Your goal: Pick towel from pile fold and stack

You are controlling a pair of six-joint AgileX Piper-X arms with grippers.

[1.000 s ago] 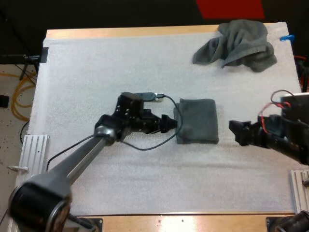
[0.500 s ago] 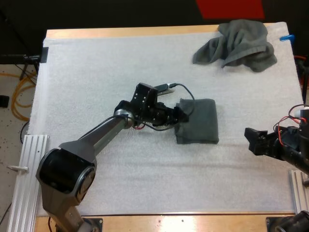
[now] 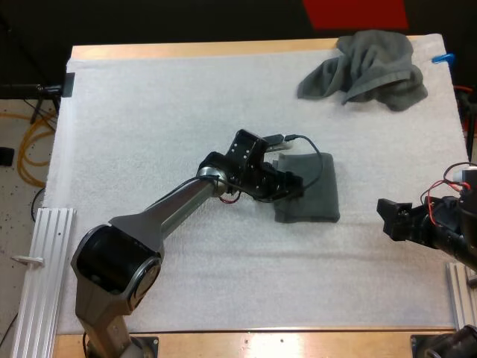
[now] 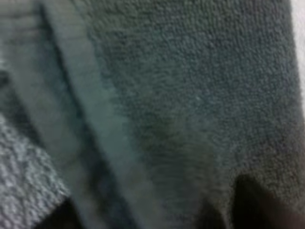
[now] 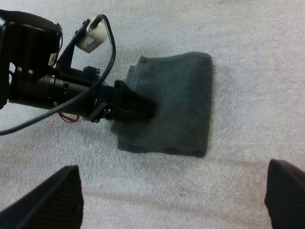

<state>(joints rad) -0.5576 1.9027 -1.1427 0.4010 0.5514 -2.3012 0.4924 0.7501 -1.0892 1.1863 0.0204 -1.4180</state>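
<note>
A folded dark grey-green towel [image 3: 319, 192] lies on the white mat [image 3: 149, 112] near the middle. My left gripper [image 3: 294, 186] rests low over the towel's left part, and the towel's pile and hem [image 4: 190, 95] show very close under it. From the right wrist view that left gripper [image 5: 143, 107] lies on the left half of the folded towel [image 5: 186, 90]. My right gripper [image 3: 387, 218] hovers to the right of the towel, apart from it. It is open [image 5: 171, 183], with nothing between its fingers. A crumpled towel [image 3: 373, 67] sits at the far right corner.
The left arm [image 3: 179, 209] stretches diagonally across the mat from the near left corner. Metal rails [image 3: 45, 246] stand at both sides of the table.
My left gripper has moved right, from beside the folded towel's left edge to over it. The towel shifted slightly to the right. My right gripper drew back to the right, then held still.
</note>
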